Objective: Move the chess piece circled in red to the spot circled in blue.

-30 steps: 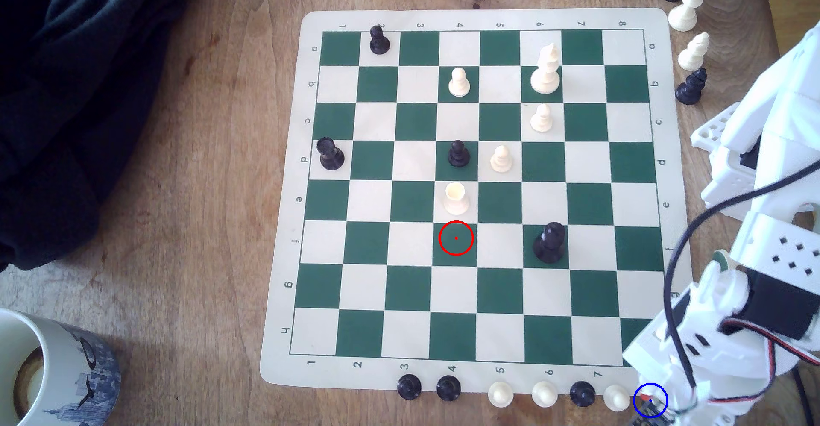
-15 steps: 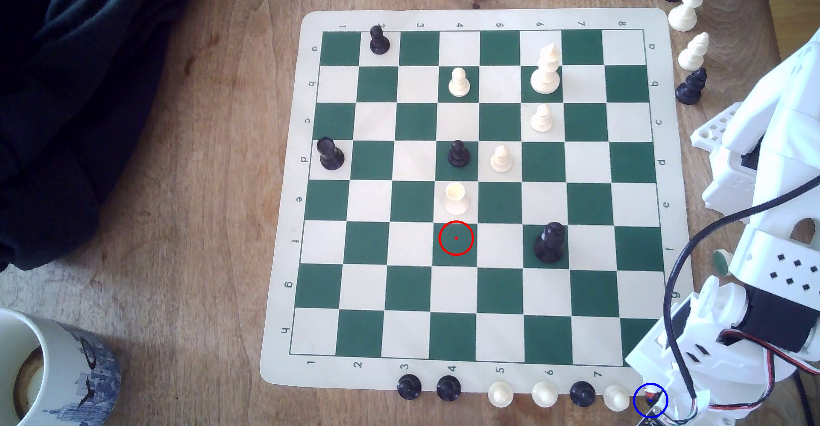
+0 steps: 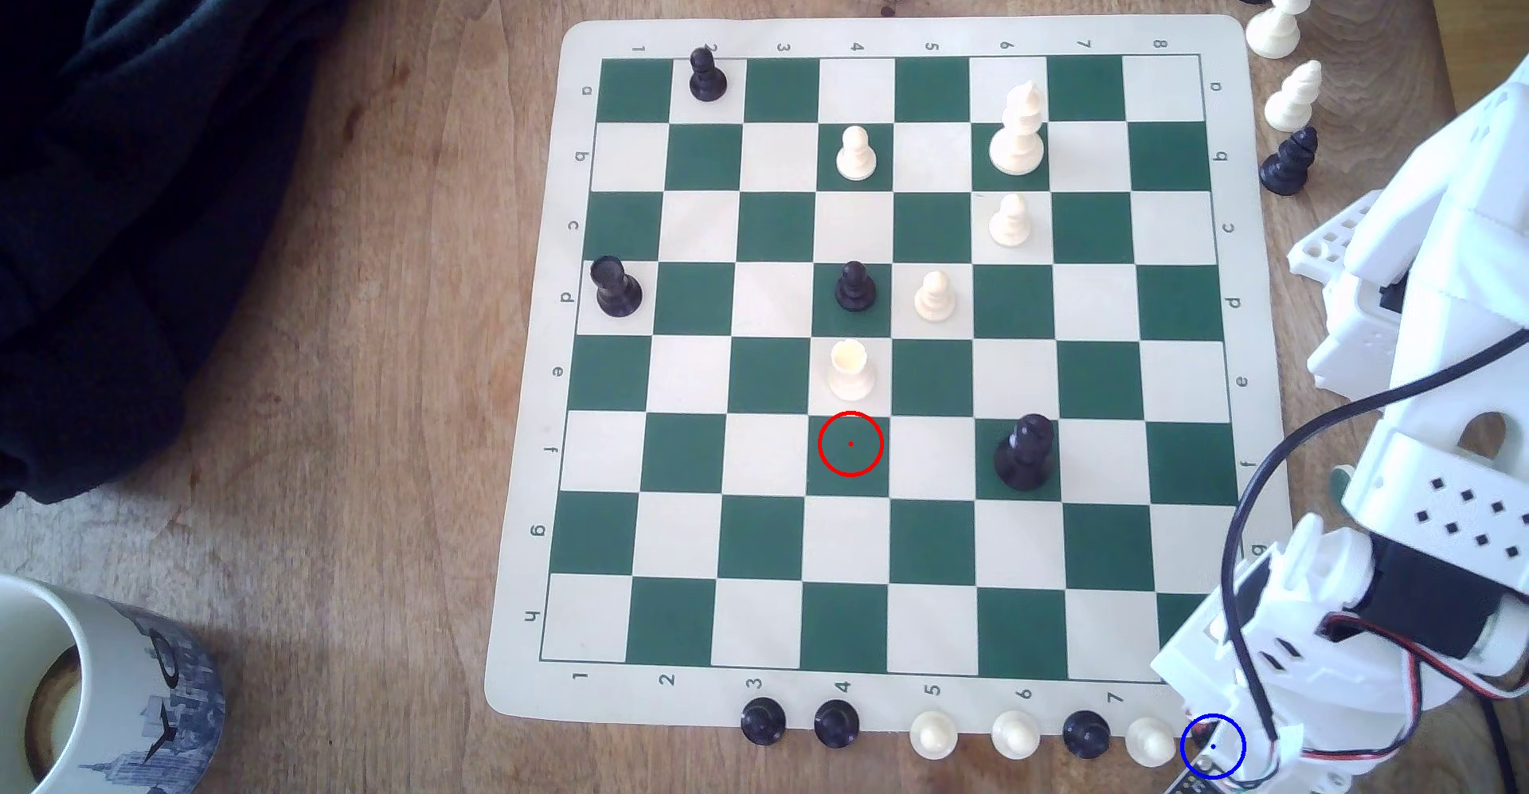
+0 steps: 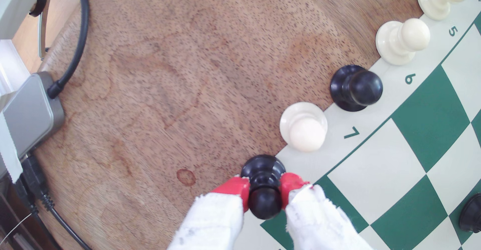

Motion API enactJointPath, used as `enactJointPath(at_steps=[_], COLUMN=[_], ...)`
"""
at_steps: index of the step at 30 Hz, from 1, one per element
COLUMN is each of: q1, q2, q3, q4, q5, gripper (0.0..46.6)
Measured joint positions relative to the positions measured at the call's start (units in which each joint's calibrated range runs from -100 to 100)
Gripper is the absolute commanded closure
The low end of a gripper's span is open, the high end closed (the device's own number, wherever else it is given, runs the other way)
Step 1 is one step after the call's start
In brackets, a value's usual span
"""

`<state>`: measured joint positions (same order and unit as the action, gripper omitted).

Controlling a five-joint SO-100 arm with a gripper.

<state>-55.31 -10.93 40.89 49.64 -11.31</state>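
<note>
In the wrist view the chess piece circled in red, a small black pawn [image 4: 263, 165], stands upright between my red-tipped fingers [image 4: 235, 187]. My gripper [image 4: 265, 185] is shut on its neck. The pawn's base sits at the mat's corner edge beside a white pawn [image 4: 303, 126]; whether it touches the surface I cannot tell. In the exterior view the white arm [image 3: 1291, 645] hangs over the spot circled in blue [image 3: 1213, 746], off the board's near right corner, and hides most of the pawn. The red circle [image 3: 850, 444] rings a bare green square.
A row of black and white pawns [image 3: 1014, 733] lines the mat's near edge, left of the blue circle. A tall black piece [image 3: 1026, 453] and others stand on the board [image 3: 529, 662]. A mug [image 3: 99, 695] is at the near left. A grey box [image 4: 31, 114] with cables lies nearby.
The arm's wrist has shifted slightly over the blue circle and its upper link has moved toward the exterior view's right. No piece on the board has moved.
</note>
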Motion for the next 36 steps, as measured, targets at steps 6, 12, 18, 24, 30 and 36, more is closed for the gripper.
enactJointPath(at_steps=[6,12,18,24,30,36], q1=[-0.29,-0.44,-1.03,0.37,1.92,2.43], q2=[0.34,0.34,0.59,0.59,-2.60,-7.46], q3=[-0.09,-0.09,-0.09,-0.09,-0.09,-0.09], q4=[-0.56,-0.56,-0.64,2.07,7.97,13.39], q5=[0.24,0.24,0.00,0.00,-0.05,0.15], gripper=[45.2,29.9,24.2,23.4,22.7,39.3])
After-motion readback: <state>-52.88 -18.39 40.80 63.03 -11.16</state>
